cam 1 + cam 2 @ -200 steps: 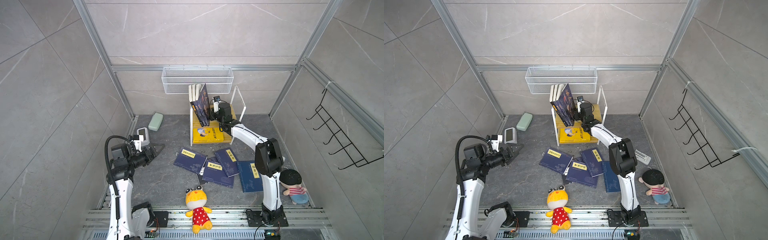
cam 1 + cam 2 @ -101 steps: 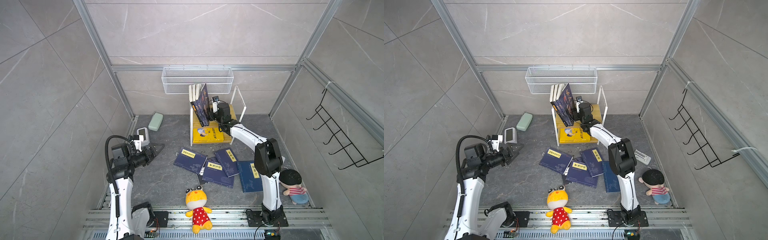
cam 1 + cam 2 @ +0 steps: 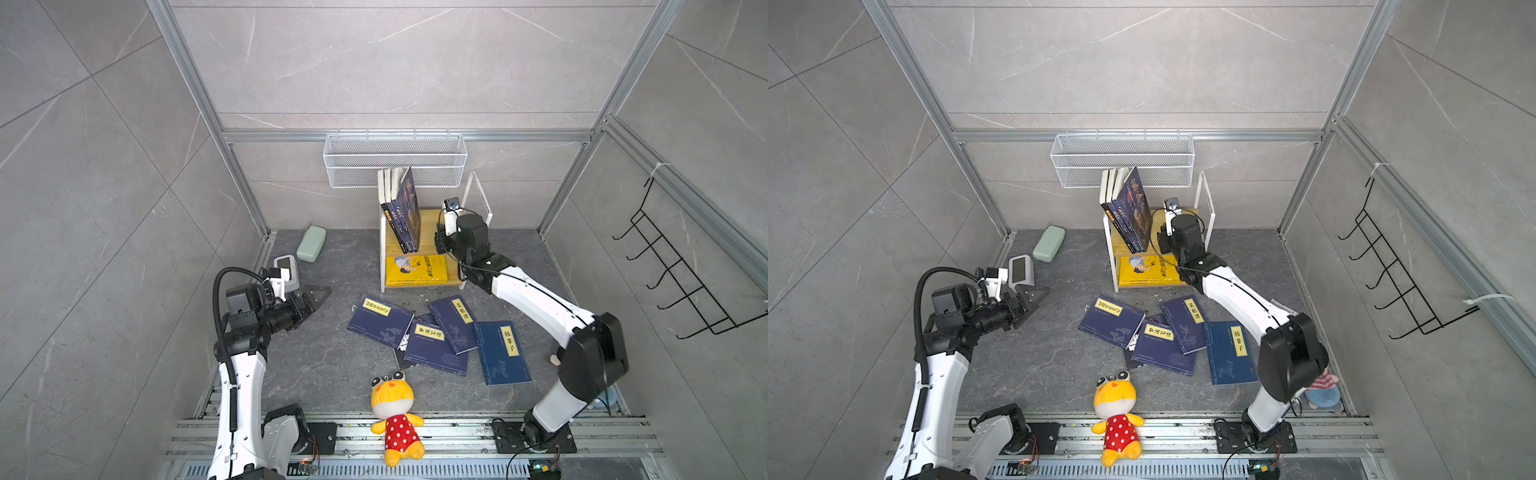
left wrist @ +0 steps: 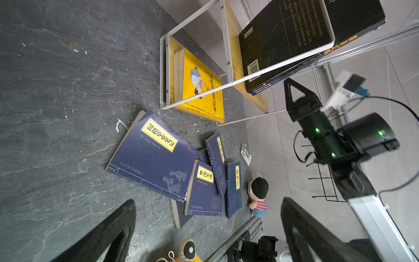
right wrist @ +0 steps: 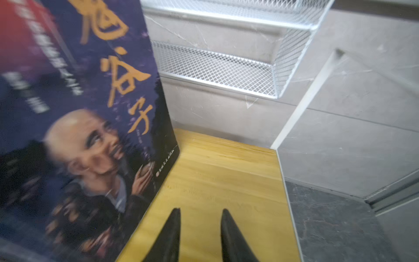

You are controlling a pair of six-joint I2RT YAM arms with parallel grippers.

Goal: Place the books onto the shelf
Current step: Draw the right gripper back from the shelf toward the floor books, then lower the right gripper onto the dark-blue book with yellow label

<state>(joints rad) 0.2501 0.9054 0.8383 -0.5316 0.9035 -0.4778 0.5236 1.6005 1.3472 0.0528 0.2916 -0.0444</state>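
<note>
Four or so books (image 3: 398, 208) stand leaning together on the top board of the shelf (image 5: 226, 172). The front one (image 5: 90, 147) is dark navy, with an old man's face and orange title characters. It tilts just beside the right gripper (image 5: 200, 209) without touching it. That gripper's jaws stand a little apart with nothing between them, over bare wood. On the tier below the gripper lies a flat stack of yellow cartoon-boy books (image 3: 415, 270); how many I cannot tell. Back toward its arm's base, four navy books with yellow labels (image 3: 380, 322) overlap on the floor, with a fifth half hidden beneath them. Well apart, the left gripper (image 3: 318, 296) hovers wide and empty. One mesh basket (image 3: 395, 160) hangs above, and two plush toys (image 3: 392, 411) sit near the arm bases.
</note>
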